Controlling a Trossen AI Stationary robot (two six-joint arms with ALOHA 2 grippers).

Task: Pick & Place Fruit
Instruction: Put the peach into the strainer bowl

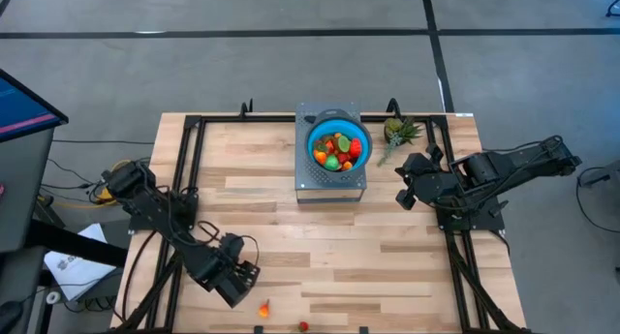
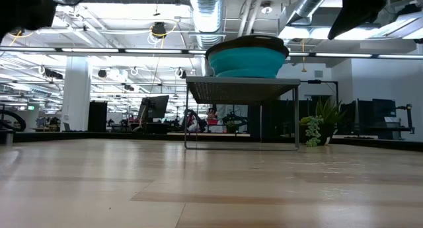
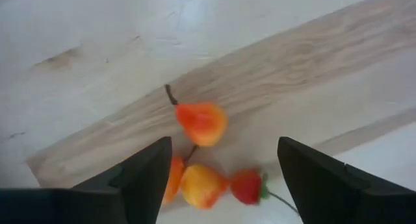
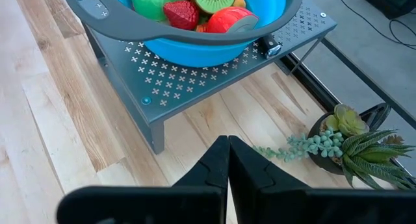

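Several small toy fruits lie on the wooden table near its front edge. In the left wrist view they are an orange-red pear (image 3: 201, 122), an orange-yellow fruit (image 3: 198, 185) and a red strawberry (image 3: 247, 186); the high view shows an orange fruit (image 1: 263, 310) and a red one (image 1: 303, 325). My left gripper (image 3: 223, 146) hangs open above them, pointing down, and touches none. It stands at the table's front left (image 1: 240, 279). The blue bowl (image 1: 338, 148) on a grey perforated stand (image 4: 195, 74) holds several fruits (image 4: 195, 6). My right gripper (image 4: 227, 165) waits shut beside the stand, clear of it.
A small potted succulent (image 1: 399, 133) stands at the back right, next to the stand and close to my right gripper (image 1: 407, 184). Black frame rails (image 1: 189, 169) run along the table's left, right and far sides. Bare wood (image 1: 329, 247) lies between the stand and the front edge.
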